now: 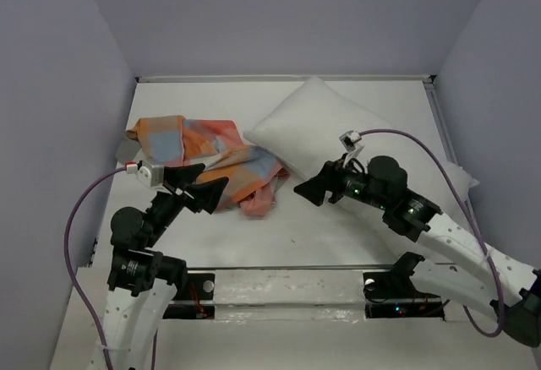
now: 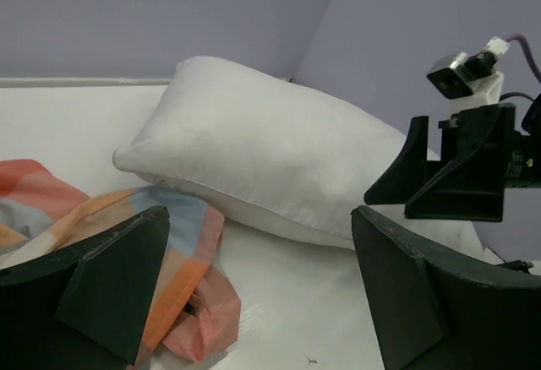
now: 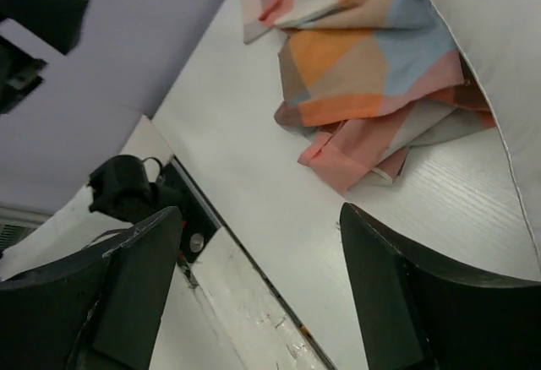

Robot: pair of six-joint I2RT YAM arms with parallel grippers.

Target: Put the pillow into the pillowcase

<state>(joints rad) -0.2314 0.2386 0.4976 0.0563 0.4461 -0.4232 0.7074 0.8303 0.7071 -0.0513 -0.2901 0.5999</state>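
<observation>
Top external view has your two pincers nearest, both released and empty above the surface [image 1: 338, 235]: the left pincer [image 1: 203, 182] spread wide at the near edge of the pillowcase [image 1: 211, 155], the right pincer [image 1: 314, 184] parted just beside the pillow [image 1: 325, 129]. Farther back, the checked pillowcase lies crumpled at left-centre, its right end tucked under the pillow, which rests plump and diagonal toward the far right. Each pincer sits by its own item, probably because the case's opening needs finding first.
</observation>
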